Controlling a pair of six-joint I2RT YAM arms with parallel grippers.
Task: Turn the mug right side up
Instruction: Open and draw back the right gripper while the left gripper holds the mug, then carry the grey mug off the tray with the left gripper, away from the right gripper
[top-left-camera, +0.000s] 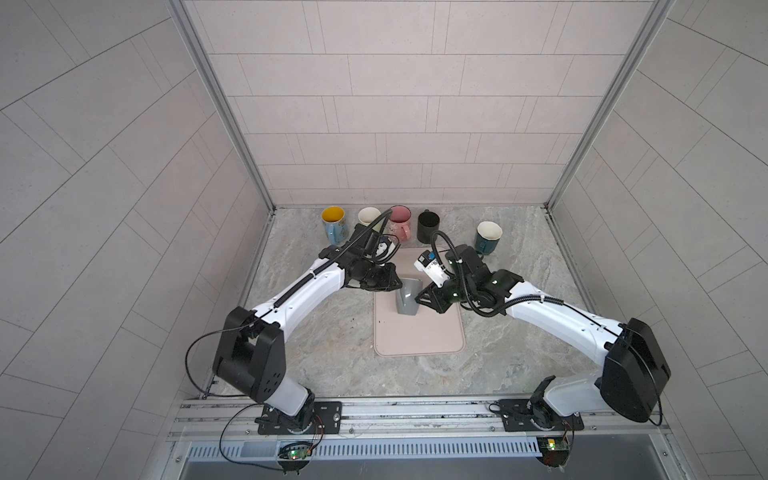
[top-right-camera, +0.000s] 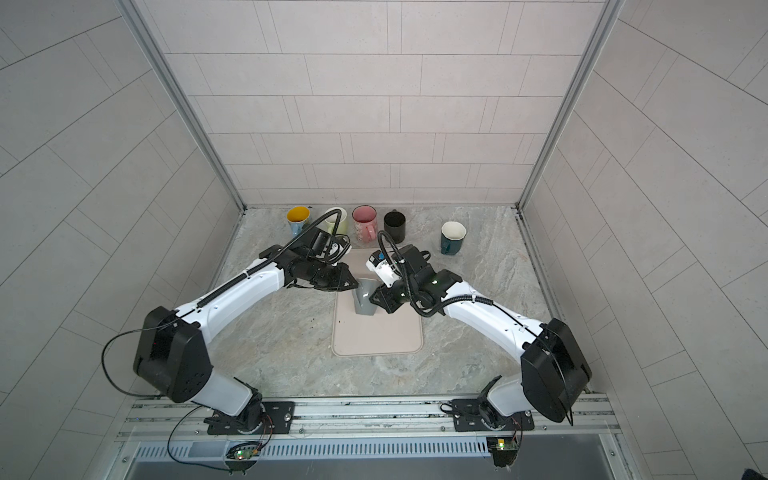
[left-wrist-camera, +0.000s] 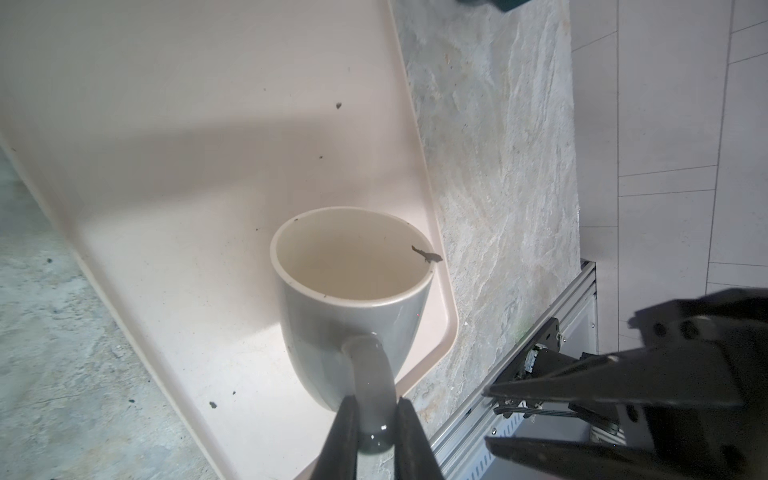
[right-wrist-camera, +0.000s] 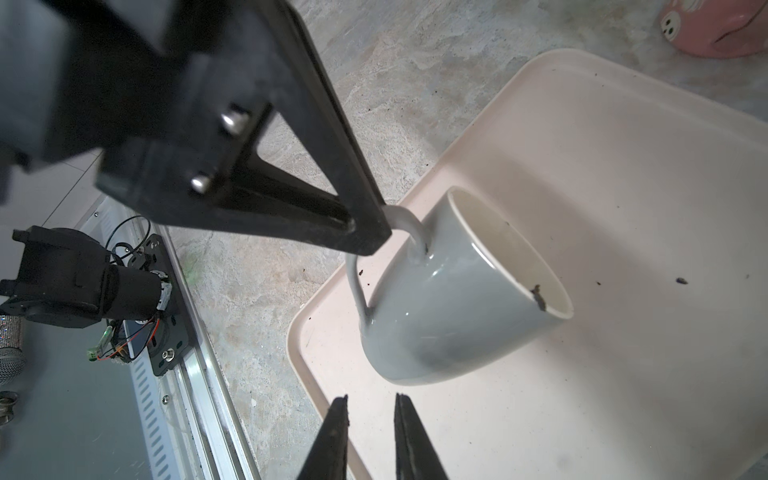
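Observation:
The grey mug (top-left-camera: 406, 298) (top-right-camera: 365, 300) with a cream inside hangs tilted over the pink tray (top-left-camera: 419, 336) (top-right-camera: 374, 336). My left gripper (left-wrist-camera: 376, 405) is shut on the mug's handle (left-wrist-camera: 371, 374), holding it from the left in both top views (top-left-camera: 399, 286). The open mouth of the mug (left-wrist-camera: 353, 266) (right-wrist-camera: 511, 257) shows in both wrist views, with a dark chip on the rim. My right gripper (right-wrist-camera: 370, 401) (top-left-camera: 417, 300) sits just beside the mug's rounded base, its jaws narrowly apart with nothing between them.
Several upright mugs line the back wall: blue with yellow inside (top-left-camera: 333, 224), cream (top-left-camera: 368, 216), pink (top-left-camera: 400, 222), black (top-left-camera: 428, 226) and teal (top-left-camera: 487, 237). Dark crumbs dot the tray (right-wrist-camera: 623, 166). The marble counter surrounds it, with a metal rail in front.

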